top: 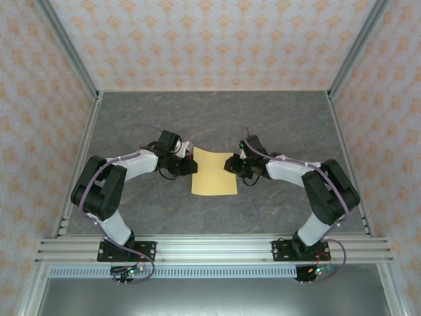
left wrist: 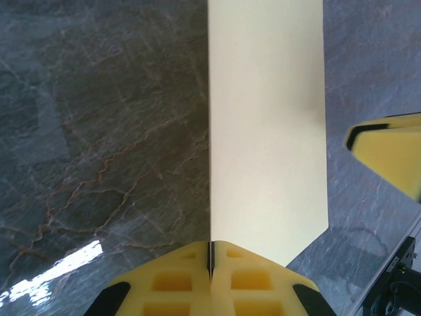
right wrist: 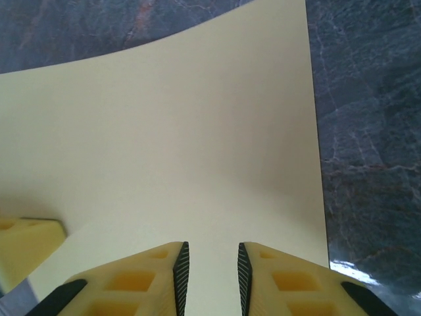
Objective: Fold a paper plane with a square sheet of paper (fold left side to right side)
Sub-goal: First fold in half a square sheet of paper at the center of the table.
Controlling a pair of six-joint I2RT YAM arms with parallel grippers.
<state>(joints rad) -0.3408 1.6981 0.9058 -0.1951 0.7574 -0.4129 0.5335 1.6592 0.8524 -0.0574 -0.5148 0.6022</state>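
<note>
Pinching left edge of thin yellow square sheet of paper (top: pixel 214 171) in fully closed left gripper (left wrist: pixel 210 263); right gripper (right wrist: pixel 209 266) slightly parted, empty, over right edge. Best to carry across slowly, matching edges before creasing.

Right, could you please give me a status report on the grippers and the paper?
Left gripper shut at left edge of the thin square yellow-orange paper sheet, hold unclear. Right gripper slightly open over its right edge, likely in the fold's way.

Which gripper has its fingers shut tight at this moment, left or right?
The left gripper: its yellow fingers meet with no gap at the edge of the thin yellow-orange sheet of paper. The right gripper shows a gap.
</note>
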